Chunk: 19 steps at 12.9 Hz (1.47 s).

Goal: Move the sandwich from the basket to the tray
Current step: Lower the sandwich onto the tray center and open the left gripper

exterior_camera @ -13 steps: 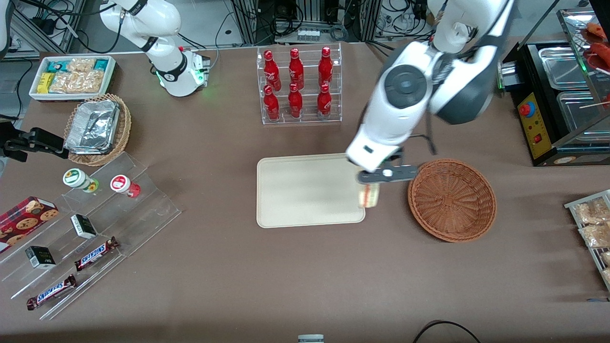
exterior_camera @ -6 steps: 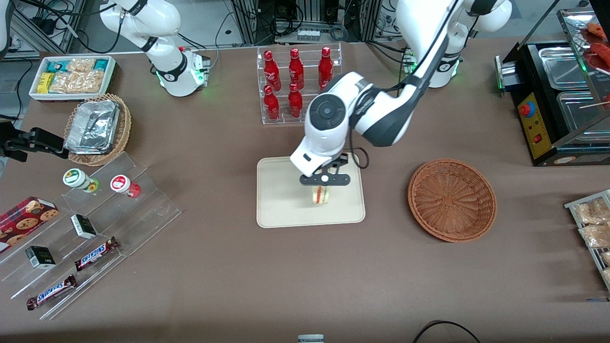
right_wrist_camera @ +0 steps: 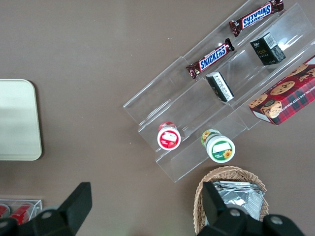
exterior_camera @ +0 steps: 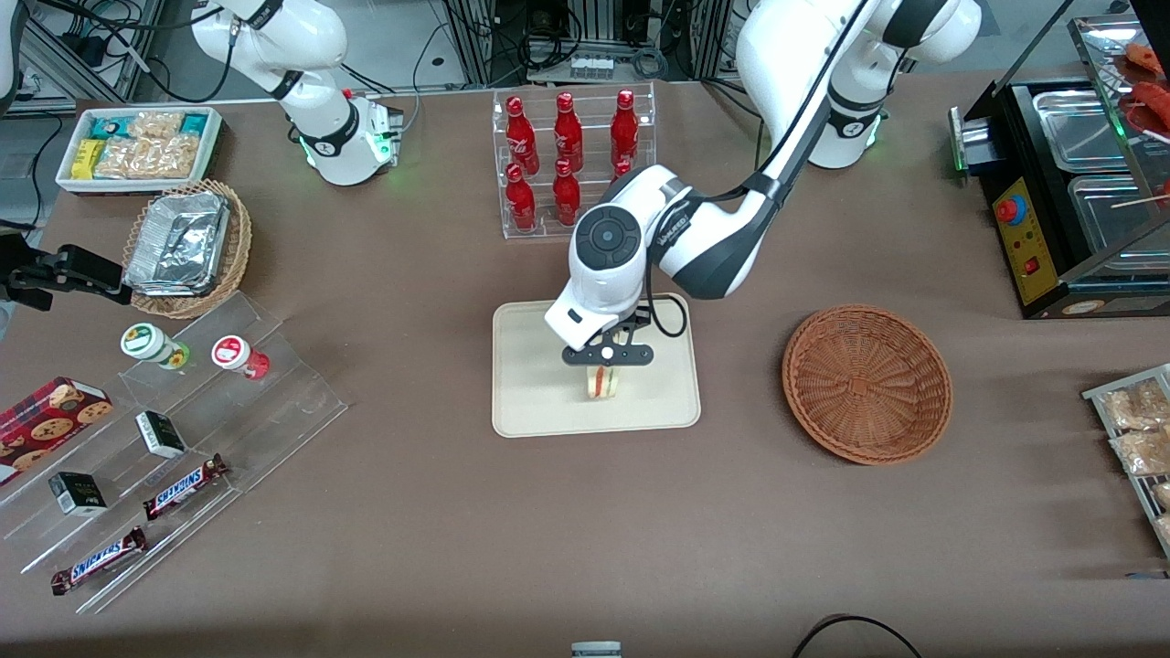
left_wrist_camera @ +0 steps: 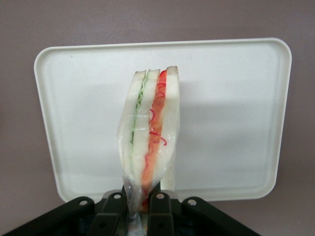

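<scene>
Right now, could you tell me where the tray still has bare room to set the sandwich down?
The tray is bare throughout. The tool, shut on the sandwich, hangs over its middle, so the patch directly under it is free. The half toward the parked arm's end is also open. The only crowding is the bottle rack, bordering the tray's edge farther from the front camera.

The gripper hangs over the tray, its jaws clamped on the sandwich, which hangs below them. The basket sits on the table, well apart from the jaws, toward the working arm's end.
</scene>
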Each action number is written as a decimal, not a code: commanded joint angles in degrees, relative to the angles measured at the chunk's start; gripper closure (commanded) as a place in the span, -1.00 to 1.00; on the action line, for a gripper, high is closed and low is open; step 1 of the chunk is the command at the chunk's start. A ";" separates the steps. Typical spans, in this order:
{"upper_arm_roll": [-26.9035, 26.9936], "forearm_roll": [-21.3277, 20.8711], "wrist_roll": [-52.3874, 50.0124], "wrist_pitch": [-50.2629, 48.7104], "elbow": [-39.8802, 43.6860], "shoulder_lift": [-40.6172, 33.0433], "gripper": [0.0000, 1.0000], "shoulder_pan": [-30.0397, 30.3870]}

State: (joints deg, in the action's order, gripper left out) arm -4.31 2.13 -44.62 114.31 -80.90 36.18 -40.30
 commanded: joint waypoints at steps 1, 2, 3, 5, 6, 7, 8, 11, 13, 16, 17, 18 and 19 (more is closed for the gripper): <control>0.80 0.68 -2.48 1.88 0.22 1.87 1.00 -1.27; 0.71 0.69 -3.01 2.58 0.22 2.66 1.00 -1.45; 0.80 0.60 -3.88 3.54 0.22 3.71 1.00 -2.06; 0.80 0.60 -4.24 4.08 0.22 4.51 1.00 -2.41; 0.80 0.51 -4.85 4.08 0.22 4.77 1.00 -3.11; 0.80 0.51 -4.94 4.08 0.22 5.21 1.00 -3.29; 0.80 0.42 -4.95 4.08 0.22 5.30 1.00 -3.30; 0.80 0.51 -5.12 4.08 0.13 5.48 1.00 -3.38; 0.80 0.07 -5.74 4.08 0.22 6.27 1.00 -3.73; 0.80 -0.10 -5.56 4.08 0.30 6.62 -0.75 -3.82; 0.80 -0.11 -5.56 3.99 0.39 6.45 -0.97 -3.74; 0.80 -0.02 -5.65 3.91 0.57 6.27 -0.98 -3.74; 0.80 0.16 -5.74 3.73 0.74 5.92 -0.98 -3.74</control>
State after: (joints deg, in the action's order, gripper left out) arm -4.29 2.12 -49.16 117.96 -80.73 42.66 -43.19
